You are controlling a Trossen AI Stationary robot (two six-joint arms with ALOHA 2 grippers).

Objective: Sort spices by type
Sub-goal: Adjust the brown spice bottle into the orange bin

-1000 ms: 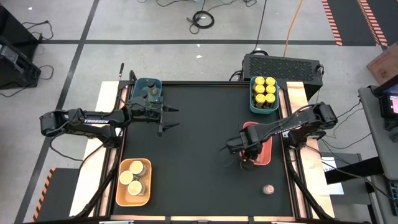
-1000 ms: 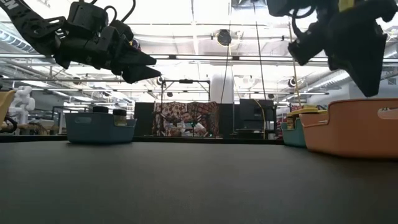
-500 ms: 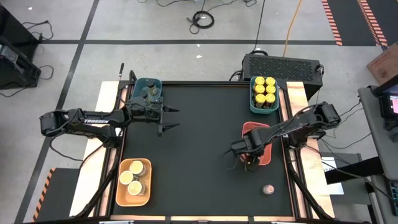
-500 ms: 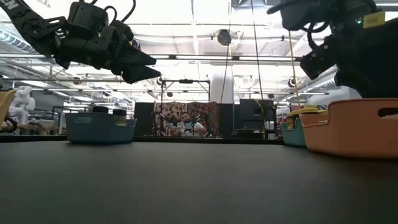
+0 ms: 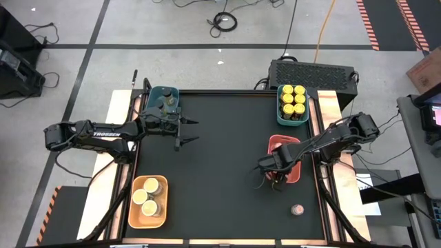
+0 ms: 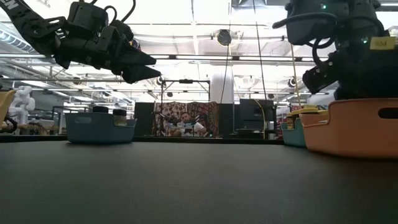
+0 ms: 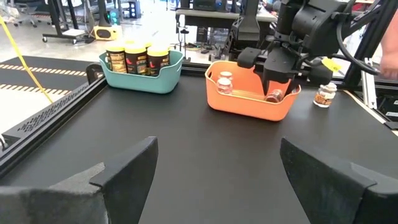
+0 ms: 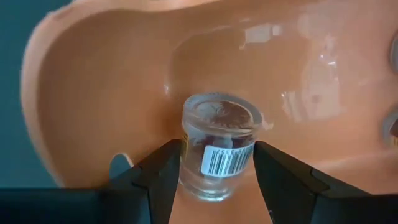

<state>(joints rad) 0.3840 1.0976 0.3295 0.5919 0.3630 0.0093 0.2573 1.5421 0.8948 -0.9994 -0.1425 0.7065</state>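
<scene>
In the orange tray (image 8: 93, 74), right tool (image 8: 214, 165) brackets a jar (image 8: 217, 146).

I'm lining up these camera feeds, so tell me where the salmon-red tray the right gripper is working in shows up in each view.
High view: the salmon-red tray lies right of centre, partly under the right arm.
Low view: at the right edge, arm above it.
Left wrist view: upper middle, beside the teal tray.
Right wrist view: its inside fills the picture around a small clear jar.
Shared landmark: the teal tray of yellow-lidded jars, in the high, low and left wrist views.
</scene>
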